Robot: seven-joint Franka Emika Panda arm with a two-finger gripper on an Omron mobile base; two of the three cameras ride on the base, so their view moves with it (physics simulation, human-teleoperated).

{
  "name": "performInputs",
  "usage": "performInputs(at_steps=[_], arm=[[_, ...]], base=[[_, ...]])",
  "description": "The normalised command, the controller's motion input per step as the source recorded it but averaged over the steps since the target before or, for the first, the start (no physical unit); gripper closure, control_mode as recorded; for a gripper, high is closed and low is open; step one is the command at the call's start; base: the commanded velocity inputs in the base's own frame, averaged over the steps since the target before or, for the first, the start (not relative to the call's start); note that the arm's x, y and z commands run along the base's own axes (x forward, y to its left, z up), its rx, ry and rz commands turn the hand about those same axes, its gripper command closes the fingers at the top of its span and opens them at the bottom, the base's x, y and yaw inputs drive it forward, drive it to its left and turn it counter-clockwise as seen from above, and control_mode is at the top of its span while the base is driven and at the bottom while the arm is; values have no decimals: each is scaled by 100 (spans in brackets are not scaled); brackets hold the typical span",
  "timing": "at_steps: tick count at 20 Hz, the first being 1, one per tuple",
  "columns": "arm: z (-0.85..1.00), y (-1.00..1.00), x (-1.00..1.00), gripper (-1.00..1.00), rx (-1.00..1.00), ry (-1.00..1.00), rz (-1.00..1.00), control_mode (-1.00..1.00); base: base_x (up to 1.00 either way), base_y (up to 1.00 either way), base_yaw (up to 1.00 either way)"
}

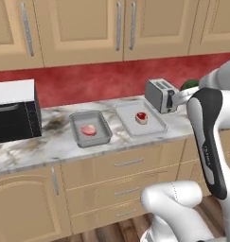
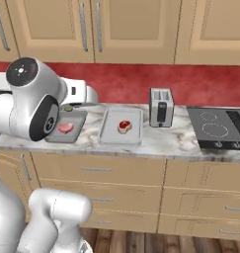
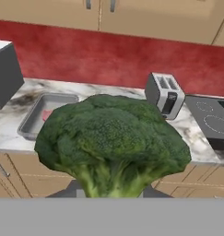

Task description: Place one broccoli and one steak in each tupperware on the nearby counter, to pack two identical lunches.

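Broccoli held above the counter, steaks already in both trays

The gripper (image 3: 109, 196) was clamped on a broccoli (image 3: 112, 140) by its stalk, held up in front of the counter (image 1: 50, 142). On the counter, the darker tupperware (image 1: 90, 128) on the left held a steak (image 1: 88, 130); the paler tupperware (image 1: 139, 118) just right of it held another steak (image 1: 142, 117), near the toaster (image 1: 161, 94).

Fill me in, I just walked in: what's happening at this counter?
The robot arm is packing two lunches. Its end effector is shut on a broccoli, carried in front of the counter. Each steak is already in place: one in the darker tupperware, one in the paler tupperware beside the toaster. Neither tray has broccoli yet.
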Motion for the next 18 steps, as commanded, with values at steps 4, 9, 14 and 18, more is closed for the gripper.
performInputs(at_steps=[4, 9, 14, 18], arm=[[0, 0, 0, 100, 0, 0, 0, 100], [0, 0, 0, 100, 0, 0, 0, 100], [0, 0, 0, 100, 0, 0, 0, 100], [0, 0, 0, 100, 0, 0, 0, 100]], base=[[50, 0, 0], [80, 0, 0], [96, 0, 0], [29, -1, 0]])
